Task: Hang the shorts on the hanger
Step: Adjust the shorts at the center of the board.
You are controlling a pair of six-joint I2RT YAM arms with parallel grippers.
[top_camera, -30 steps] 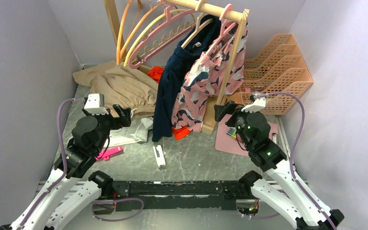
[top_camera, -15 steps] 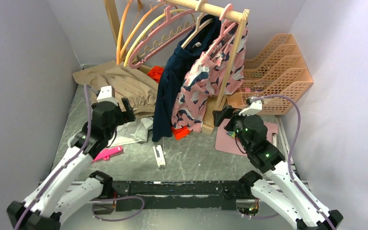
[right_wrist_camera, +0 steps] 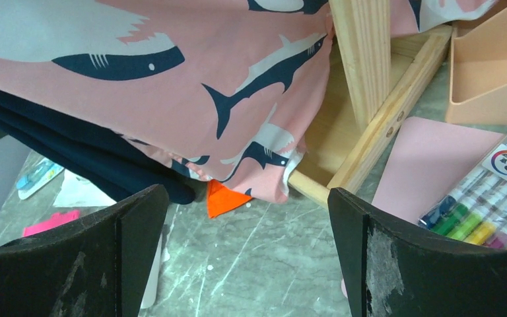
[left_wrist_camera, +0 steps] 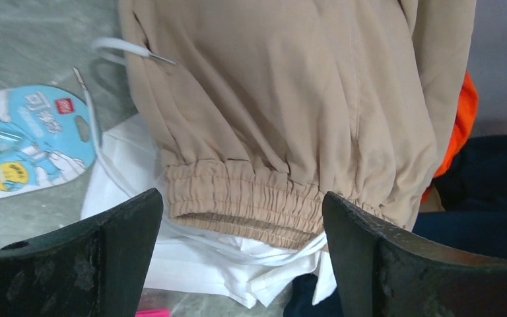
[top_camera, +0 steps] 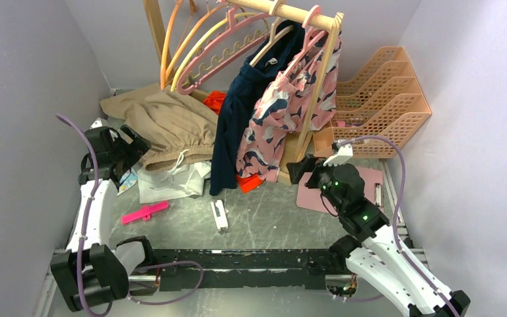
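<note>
While both arms reach over the table, the right gripper stands wide open and empty, near the shark-print garment. The left gripper, jaws just as wide and holding nothing, faces the shorts. These lie crumpled at far left, their waistband on a white cloth. Beyond them, the hanger hangs on the rail.

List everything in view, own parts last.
shorts: one, tan, far left of table
scalloped hanger: one, pink, on rack
yellow hanger: one, yellow, on rack
orange hanger: one, orange, on rack
navy garment: one, navy, on rack
shark-print garment: one, pink, on rack
file organiser: one, peach, far right
marker pack: one, multicoloured, on pink mat
white cloth: one, white, under shorts' waistband
left hand: one, black, open before shorts
right hand: one, black, open near rack
</note>
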